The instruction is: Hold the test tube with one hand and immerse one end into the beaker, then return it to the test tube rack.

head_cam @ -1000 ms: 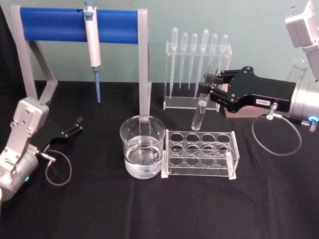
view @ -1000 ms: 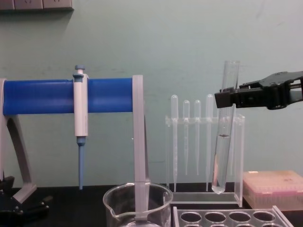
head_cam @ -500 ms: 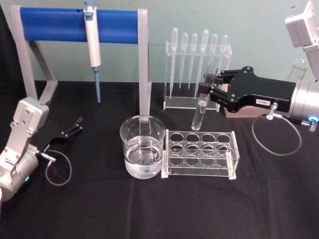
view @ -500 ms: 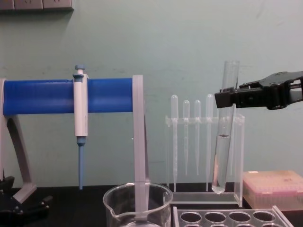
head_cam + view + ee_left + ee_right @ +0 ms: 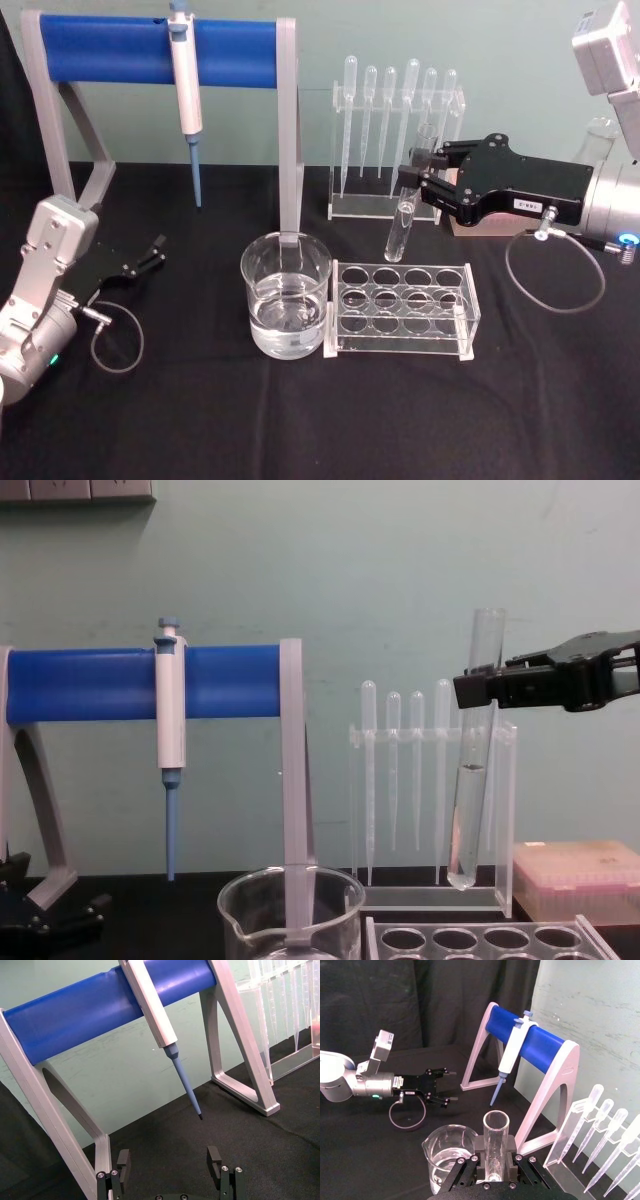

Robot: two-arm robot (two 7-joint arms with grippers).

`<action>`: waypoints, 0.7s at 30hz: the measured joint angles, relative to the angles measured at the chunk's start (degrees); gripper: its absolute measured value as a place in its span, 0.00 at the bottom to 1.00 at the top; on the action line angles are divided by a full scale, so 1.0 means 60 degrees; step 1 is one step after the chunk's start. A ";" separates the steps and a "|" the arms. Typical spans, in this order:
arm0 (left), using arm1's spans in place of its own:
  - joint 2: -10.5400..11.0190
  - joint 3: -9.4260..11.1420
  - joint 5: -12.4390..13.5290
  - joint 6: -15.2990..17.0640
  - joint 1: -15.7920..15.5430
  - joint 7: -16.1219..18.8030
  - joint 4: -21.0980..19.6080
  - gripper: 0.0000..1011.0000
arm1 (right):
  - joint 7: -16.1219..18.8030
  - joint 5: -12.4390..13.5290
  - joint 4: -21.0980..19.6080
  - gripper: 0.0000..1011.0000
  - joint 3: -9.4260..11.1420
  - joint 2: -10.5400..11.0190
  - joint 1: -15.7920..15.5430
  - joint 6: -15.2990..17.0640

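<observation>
Nothing is seen to have moved: the long clear glass test tube (image 5: 403,215) is still gripped below its rim by the closed fingers of the black right gripper (image 5: 414,180), slightly tilted above the clear plastic rack (image 5: 402,308). For the dip, it should be centred over the wide water-filled glass beaker (image 5: 286,290) before being lowered upright; the left gripper (image 5: 150,250) is parked, fingers apart.

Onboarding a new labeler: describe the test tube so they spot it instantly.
Right of the blue-barred stand, in front of the clear pipette rack, the right gripper is shut on the test tube, held in mid-air. Unlike the thin bulb-topped pipettes behind it, it is thicker, open-rimmed, round-bottomed and tilted. The left gripper rests open at far left.
</observation>
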 joint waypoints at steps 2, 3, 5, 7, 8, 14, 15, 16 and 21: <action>0.0000 0.0000 0.0000 0.0000 0.0001 0.0000 0.0000 0.99 | 0.0000 0.0000 0.0000 0.23 0.0000 0.0000 0.0000 0.0000; 0.0000 0.0001 0.0000 0.0000 0.0001 0.0000 0.0000 0.99 | 0.0000 0.0000 0.0000 0.23 0.0000 0.0000 0.0000 0.0000; 0.0000 0.0000 0.0000 0.0000 0.0000 0.0000 0.0000 0.99 | 0.0001 0.0000 0.0000 0.23 0.0000 0.0000 0.0000 0.0000; 0.0000 0.0000 0.0000 0.0000 0.0000 0.0000 0.0000 0.99 | 0.0000 0.0000 0.0000 0.23 0.0000 0.0000 0.0000 0.0000; 0.0000 -0.0001 0.0000 0.0000 0.0000 0.0000 0.0000 0.99 | 0.0000 0.0000 0.0000 0.23 0.0000 0.0000 0.0000 0.0000; 0.0000 0.0001 -0.0001 0.0000 0.0001 0.0000 0.0000 0.99 | 0.0000 0.0000 0.0000 0.23 0.0000 0.0000 0.0000 0.0000; 0.0000 0.0000 0.0000 0.0000 0.0001 0.0000 0.0000 0.99 | 0.0000 0.0000 0.0000 0.23 0.0000 0.0000 0.0000 0.0000; 0.0000 0.0001 0.0000 0.0000 0.0001 0.0000 0.0000 0.99 | 0.0000 0.0000 0.0001 0.23 0.0000 0.0000 0.0000 0.0000; 0.0000 0.0000 0.0000 0.0000 0.0001 0.0000 0.0000 0.99 | 0.0000 0.0000 0.0000 0.23 0.0000 0.0000 0.0000 0.0000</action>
